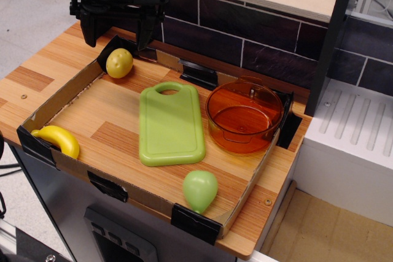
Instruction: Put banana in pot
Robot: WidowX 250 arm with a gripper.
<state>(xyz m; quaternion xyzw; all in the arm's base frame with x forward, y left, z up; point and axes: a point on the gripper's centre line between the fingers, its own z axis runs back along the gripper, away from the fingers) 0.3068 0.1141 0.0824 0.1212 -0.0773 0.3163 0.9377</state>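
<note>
The yellow banana (59,139) lies in the near left corner of the cardboard tray (67,100). The transparent orange pot (244,118) stands at the tray's right side, empty as far as I can see. My black gripper (116,36) hangs above the tray's far left corner, far from the banana and the pot. Its two fingers (89,30) are spread apart with nothing between them.
A round dimpled yellow fruit (119,62) sits just below the gripper. A lime-green cutting board (170,124) lies flat in the tray's middle. A pale green pear-shaped fruit (200,190) sits near the front edge. A dark brick wall (245,29) runs behind.
</note>
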